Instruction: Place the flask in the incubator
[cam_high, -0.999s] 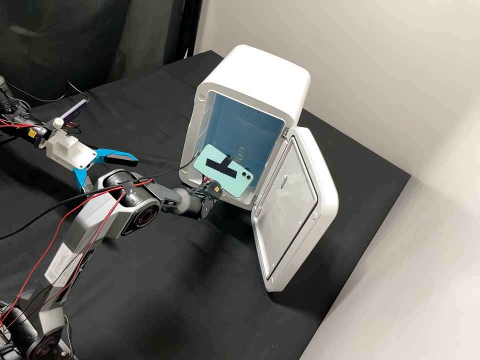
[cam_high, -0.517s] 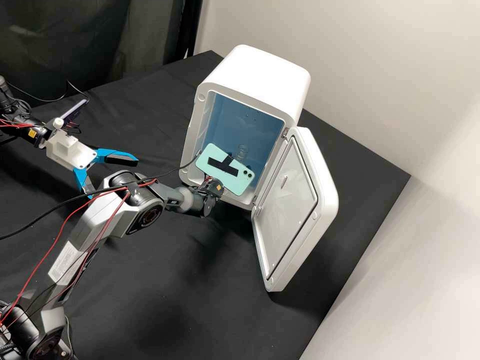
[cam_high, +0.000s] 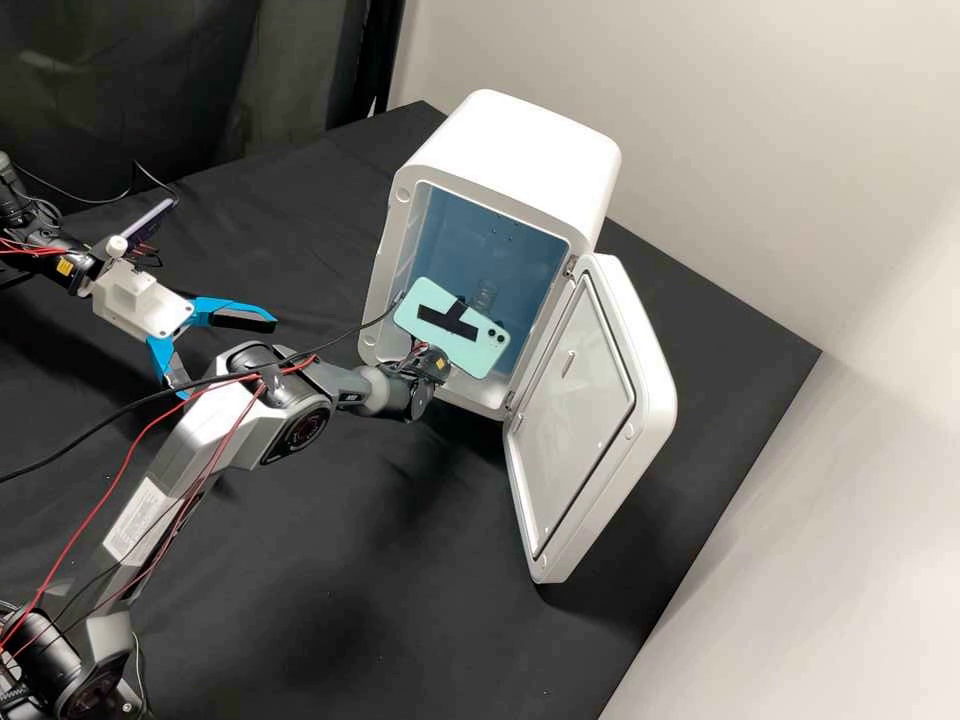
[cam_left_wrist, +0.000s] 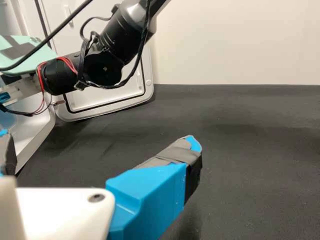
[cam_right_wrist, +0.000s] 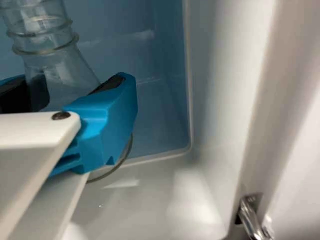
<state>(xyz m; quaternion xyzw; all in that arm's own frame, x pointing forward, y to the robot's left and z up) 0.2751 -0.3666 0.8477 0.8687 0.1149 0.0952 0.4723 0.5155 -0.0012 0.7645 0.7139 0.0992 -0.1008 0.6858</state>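
right hand (cam_right_wrist: 67, 95) is clamped on the flask (cam_right_wrist: 45, 30), neck sticking up past its fingers, both inside the incubator (cam_right_wrist: 225, 100)

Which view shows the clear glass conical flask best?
Right wrist view: the clear glass conical flask shows neck and cone between the jaws of the right gripper. High view: only its neck above the mint-green phone. Left wrist view faces the white incubator door and black bench.
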